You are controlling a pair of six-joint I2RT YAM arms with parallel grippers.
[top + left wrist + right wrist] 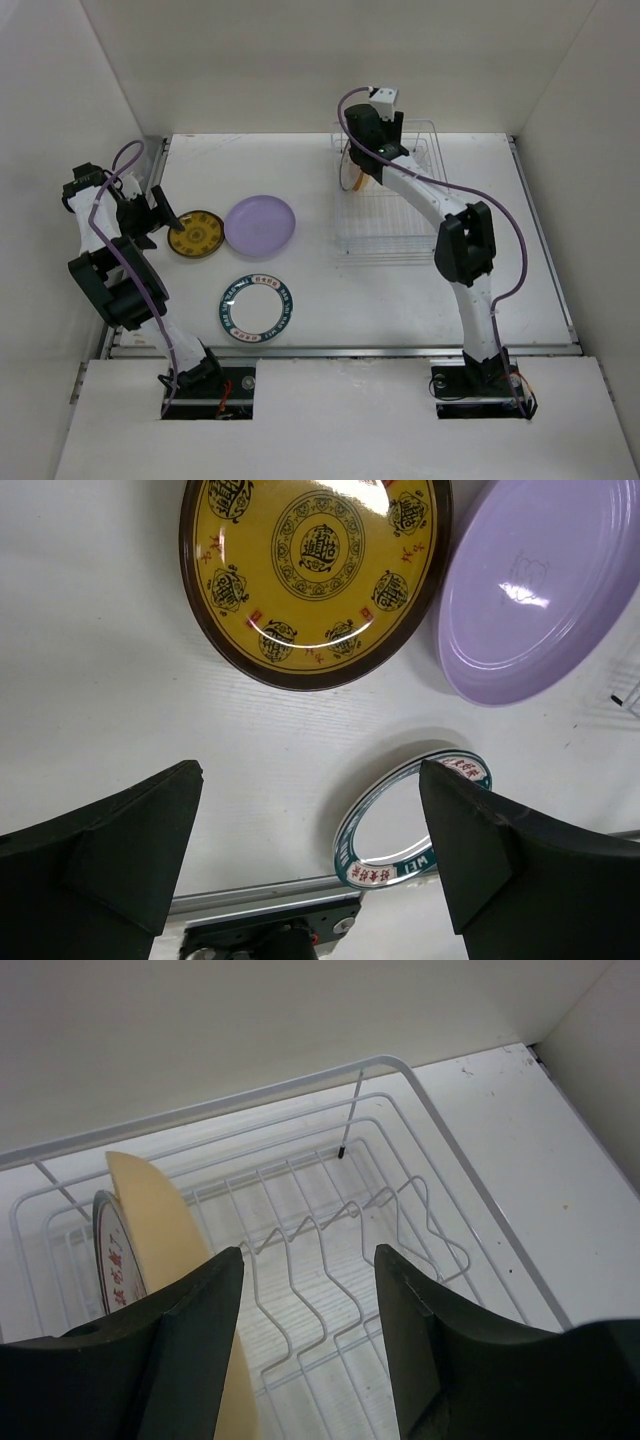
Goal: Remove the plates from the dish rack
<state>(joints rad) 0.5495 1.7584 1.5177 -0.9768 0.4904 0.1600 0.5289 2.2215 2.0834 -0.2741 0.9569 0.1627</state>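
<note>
Tabletop (400, 300), white.

Dish rack (395, 225): thin white wire, far right of centre. Two plates stand on edge in its far-left slots:
- pale orange plate (160, 1220);
- just left of it, rimmed plate (112, 1250) with red lettering, mostly hidden.

The remaining slots show bare wire.

Three plates lie flat at left, well apart from the rack:
- yellow-and-brown plate (196, 234), leftmost;
- lavender plate (260, 224), just beside it on the right;
- teal-rimmed plate (258, 308), nearer.

Left arm (115, 270): jaws wide apart, holding nothing, above bare tabletop by the yellow-and-brown plate.

Right arm (440, 215): jaws parted over the rack's far end, the pale orange plate's edge between them, close against one finger; contact cannot be told.
</note>
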